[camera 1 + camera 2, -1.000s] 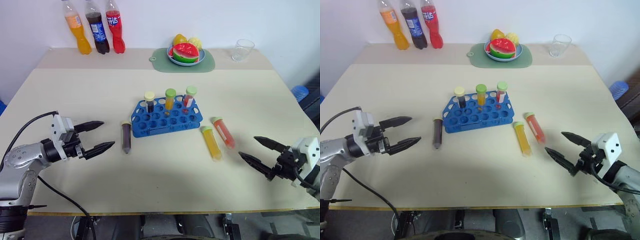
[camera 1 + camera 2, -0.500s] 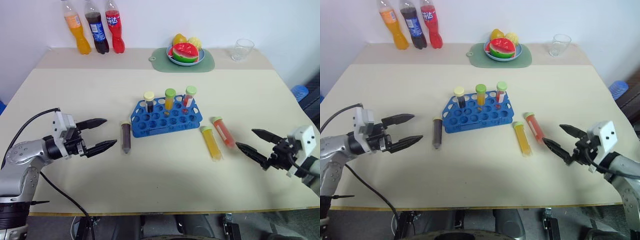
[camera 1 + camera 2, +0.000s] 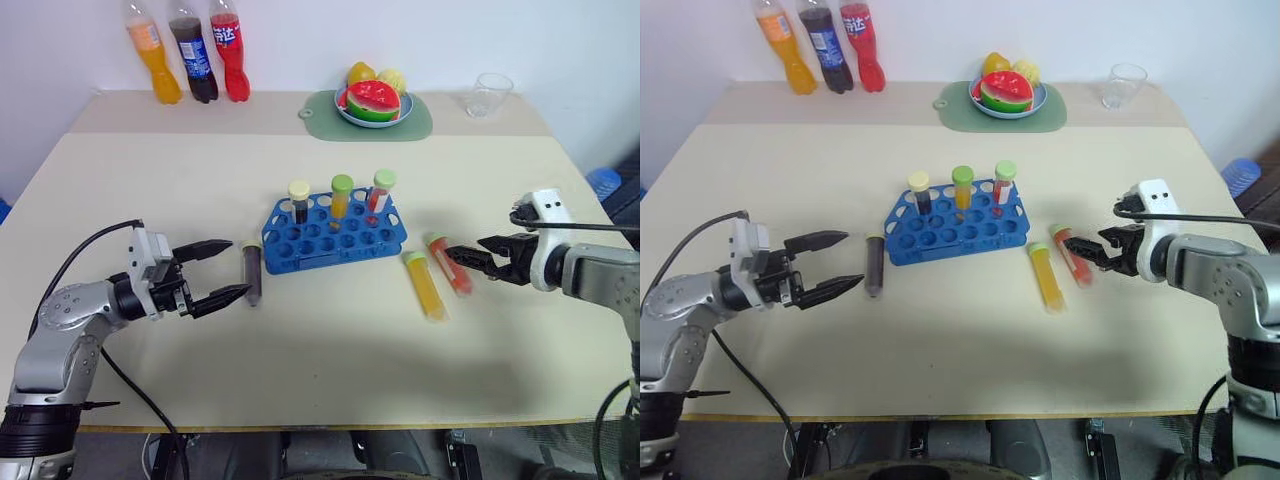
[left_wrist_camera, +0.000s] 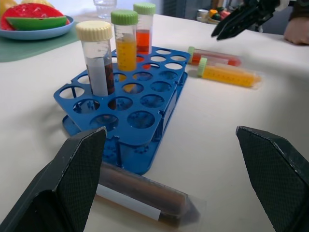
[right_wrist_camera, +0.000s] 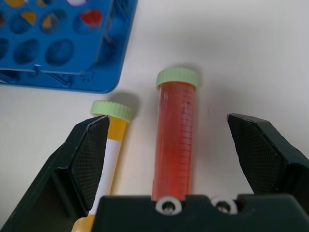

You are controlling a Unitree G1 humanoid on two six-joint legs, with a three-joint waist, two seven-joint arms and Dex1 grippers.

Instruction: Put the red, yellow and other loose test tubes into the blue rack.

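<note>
- The blue rack (image 3: 333, 232) was seen near the middle of the table (image 3: 300, 370), with three capped tubes standing upright in its back row.
- Three loose tubes were lying flat: a dark tube (image 3: 252, 272) just beside the rack's left end, and a yellow tube (image 3: 424, 286) and a red tube (image 3: 449, 265) side by side off its right end (apart, not touching).
- The right hand (image 3: 462, 257) was held spread wide and empty over the red tube, which in the right wrist view lay between the two fingers, ungripped.
- The left hand (image 3: 222, 272) was likewise released and empty, its fingers pointing at the dark tube from just beside it.
- The tubes were judged to be light, stiff plastic with smooth round walls (likely to roll or slip if pinched off-centre), so each would best be taken across the middle of its body, clear of the cap.
- The liquid inside was judged to add a little weight, and the screw caps appeared closed, so spilling seemed unlikely.
- A tube would have to be tipped upright, cap up, before being lowered into a free hole; the rack itself looked light enough to be nudged by a careless push.
</note>
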